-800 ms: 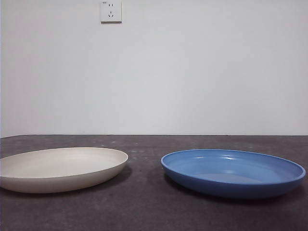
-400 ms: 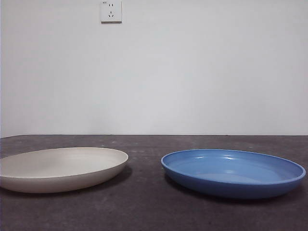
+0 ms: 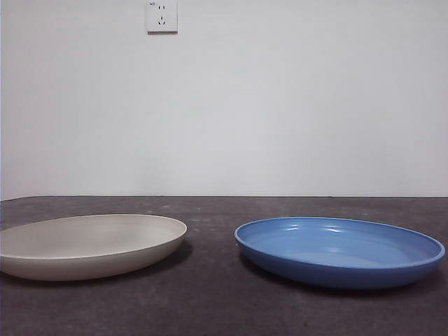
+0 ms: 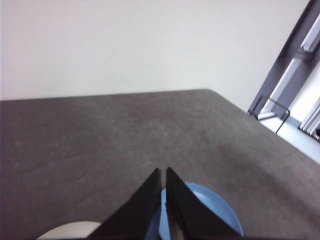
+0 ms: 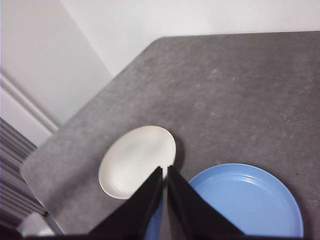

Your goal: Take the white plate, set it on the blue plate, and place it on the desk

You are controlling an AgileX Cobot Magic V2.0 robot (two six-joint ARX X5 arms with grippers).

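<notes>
Behind the tabletop (image 3: 210, 308) I see a plain white wall (image 3: 280, 105) with a white power socket (image 3: 162, 16) in the upper left of the front view. Dark grey, faintly mottled surface fills the lower part of that view.

I find the white plate (image 3: 84, 245) resting flat on the tabletop in the lower left of the front view, its left edge cut off by the frame. I find the blue plate (image 3: 339, 250) resting flat in the lower right. They lie side by side, apart, with a strip of bare tabletop between them. Neither plate carries anything.

No arm shows in the front view.

In the left wrist view I see the left pincer (image 4: 164, 172) held high above the tabletop, its two black jaws drawn together with only a thin slit between the tips, holding nothing. Below it a part of the blue plate shows at lower centre, and a sliver of the white plate at the lower left edge.

In the right wrist view I see the right pincer (image 5: 164, 170) likewise high above the tabletop, jaws drawn together to a thin slit, holding nothing. Below it the white plate sits left of centre and the blue plate at lower right, close together but not touching.
</notes>
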